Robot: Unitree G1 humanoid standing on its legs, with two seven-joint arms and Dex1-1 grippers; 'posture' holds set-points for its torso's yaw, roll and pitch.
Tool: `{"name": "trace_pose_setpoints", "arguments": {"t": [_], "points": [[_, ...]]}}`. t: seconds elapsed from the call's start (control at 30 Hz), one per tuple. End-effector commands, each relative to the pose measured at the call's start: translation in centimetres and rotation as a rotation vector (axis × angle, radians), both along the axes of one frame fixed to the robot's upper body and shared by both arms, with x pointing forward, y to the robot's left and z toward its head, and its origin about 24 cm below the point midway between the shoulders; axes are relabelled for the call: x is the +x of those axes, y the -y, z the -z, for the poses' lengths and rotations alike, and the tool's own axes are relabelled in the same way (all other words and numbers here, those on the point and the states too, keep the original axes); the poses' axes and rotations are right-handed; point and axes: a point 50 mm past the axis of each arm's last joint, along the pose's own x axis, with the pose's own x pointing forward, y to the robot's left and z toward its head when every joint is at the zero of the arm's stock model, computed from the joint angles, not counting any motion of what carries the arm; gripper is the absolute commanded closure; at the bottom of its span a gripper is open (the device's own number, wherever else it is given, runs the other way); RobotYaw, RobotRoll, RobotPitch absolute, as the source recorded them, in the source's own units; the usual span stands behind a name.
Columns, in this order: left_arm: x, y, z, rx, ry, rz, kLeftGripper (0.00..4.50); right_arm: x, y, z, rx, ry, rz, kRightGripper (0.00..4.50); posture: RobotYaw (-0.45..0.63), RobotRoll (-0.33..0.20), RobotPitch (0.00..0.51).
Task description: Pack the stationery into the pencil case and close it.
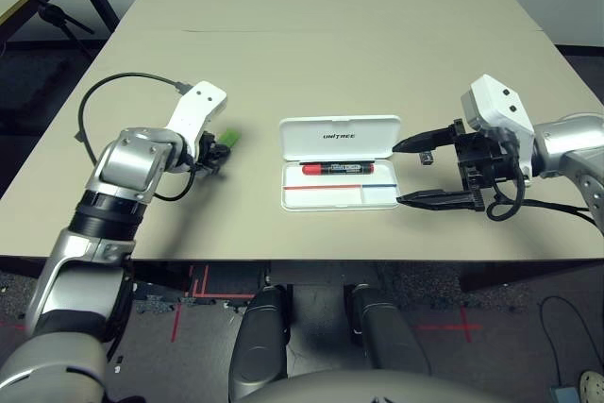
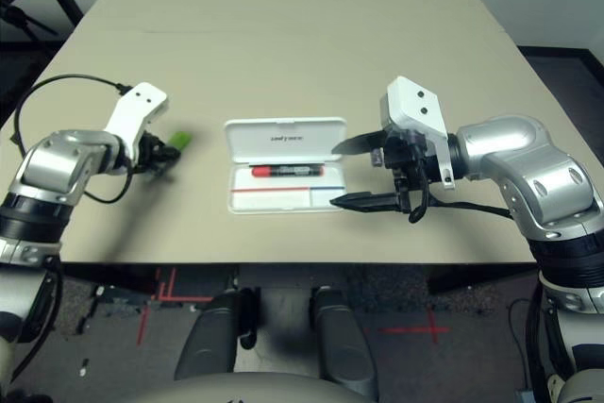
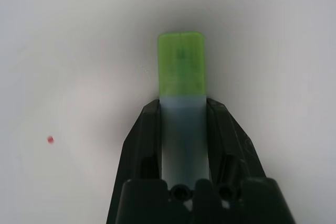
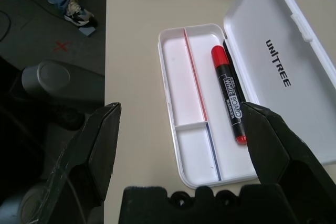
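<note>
between the two grippers, on the table (image 1: 311, 54), pencil case (image 1: 340, 162) lies open, lid up behind the tray. right gripper (image 1: 412, 173) sits just beside the case's right end, fingers spread wide, nothing between them. red marker (image 1: 335, 169) lies in the tray's back compartment along the hinge. left gripper (image 1: 219, 150) is well left of the case, clamped on the highlighter (image 3: 181, 95), green end sticking out past the fingertips.
</note>
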Motion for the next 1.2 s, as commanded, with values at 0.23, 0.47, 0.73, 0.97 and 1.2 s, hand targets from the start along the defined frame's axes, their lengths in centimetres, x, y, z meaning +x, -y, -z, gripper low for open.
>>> {"name": "trace_pose_setpoints", "arguments": {"t": [0.23, 0.47, 0.73, 0.97, 1.2], "points": [[-4.7, 1.6, -1.0, -0.048, 0.007, 0.531, 3.41, 0.5, -0.1, 0.1, -0.026, 0.006, -0.002, 0.00, 0.08, 0.000, 0.162], [-5.5, 3.5, -2.2, -0.070, 0.075, 0.718, 3.41, 0.9, 0.0, 0.2, -0.037, 0.014, -0.006, 0.00, 0.09, 0.000, 0.158], [-5.0, 6.3, -4.0, -0.102, 0.152, 0.850, 3.41, 1.0, 0.3, 0.5, -0.056, 0.018, 0.001, 0.00, 0.09, 0.000, 0.160], [-4.3, 9.6, -4.4, -0.110, 0.166, 0.966, 3.41, 1.1, 0.6, 0.5, -0.075, 0.021, 0.013, 0.00, 0.08, 0.000, 0.160], [-3.6, 12.7, -2.7, -0.109, 0.128, 1.059, 3.41, 1.1, 0.9, 0.5, -0.087, 0.029, 0.027, 0.00, 0.07, 0.000, 0.159]]}}
